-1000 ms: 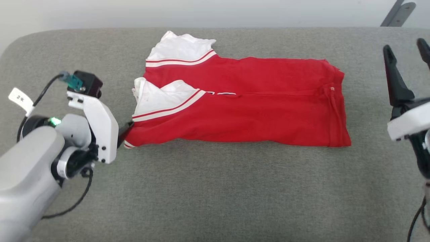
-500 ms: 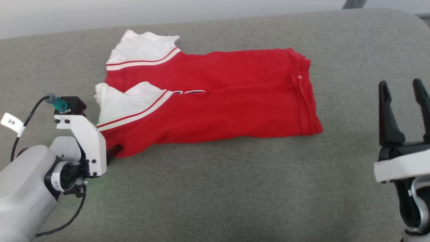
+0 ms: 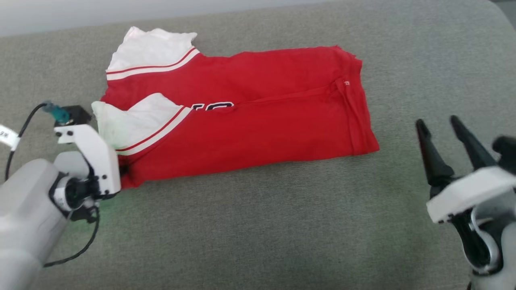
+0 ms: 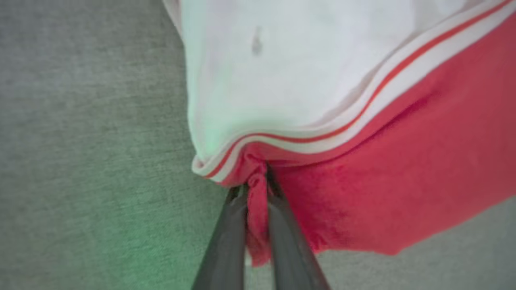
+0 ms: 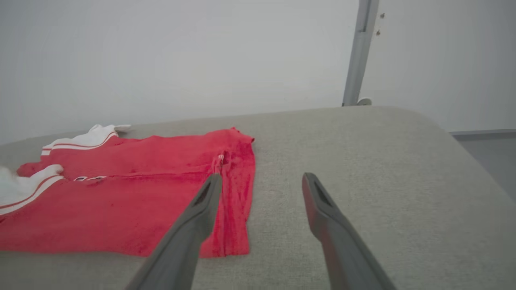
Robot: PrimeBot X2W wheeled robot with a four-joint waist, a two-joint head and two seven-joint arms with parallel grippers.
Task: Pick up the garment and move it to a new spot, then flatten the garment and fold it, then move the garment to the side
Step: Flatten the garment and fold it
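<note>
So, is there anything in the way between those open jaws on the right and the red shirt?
Nothing visible does. Only bare grey cushion lies between the right gripper, jaws open, and the garment at its right edge. The left gripper has its jaws shut on the garment's corner.

Head looks down from above, left wrist close, right wrist low, all sharing the garment (image 3: 262, 112).

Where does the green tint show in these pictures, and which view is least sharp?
Head view: a green cast on the white sleeve of the garment and on the cushion by the left gripper. Left wrist view: green on the cushion too, and the softest picture. Right wrist view: no green, even light.
</note>
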